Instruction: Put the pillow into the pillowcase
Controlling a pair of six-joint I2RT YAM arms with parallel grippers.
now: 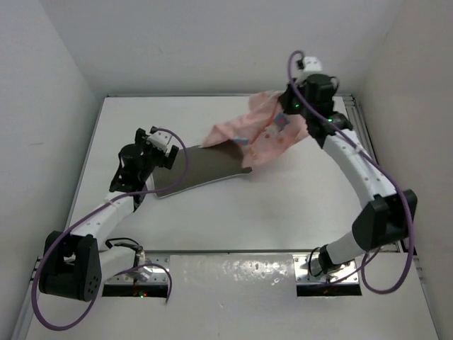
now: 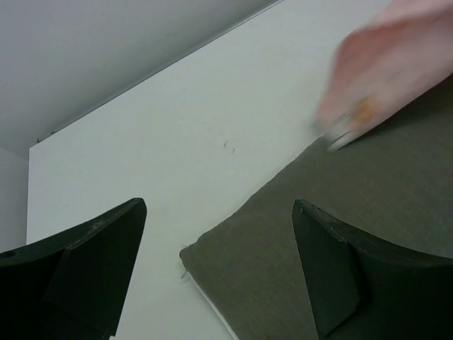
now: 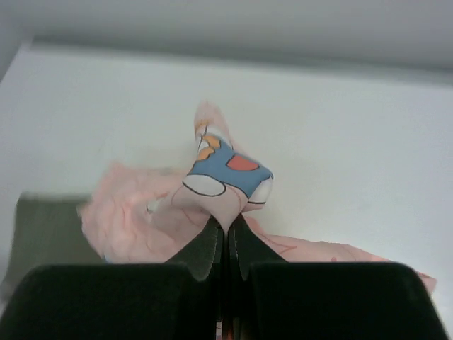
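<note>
The pillow [image 1: 202,168] lies flat on the white table, a thin grey-olive pad with its right end under the pillowcase [image 1: 258,131], a crumpled pink printed cloth. My left gripper [image 1: 164,151] hovers open over the pillow's left end. In the left wrist view the left gripper [image 2: 219,204] straddles the pillow's corner [image 2: 283,262] without touching it, and the pillowcase [image 2: 386,71] is a pink blur at the upper right. My right gripper [image 1: 287,117] is shut on a fold of the pillowcase [image 3: 226,170], which bunches above the right gripper's tips [image 3: 226,228]. The pillow [image 3: 42,227] shows at the left.
White walls enclose the table [image 1: 283,205] on the left, back and right. A metal rail [image 1: 357,120] runs along the right edge, and a shiny plate [image 1: 233,273] lies between the arm bases at the front.
</note>
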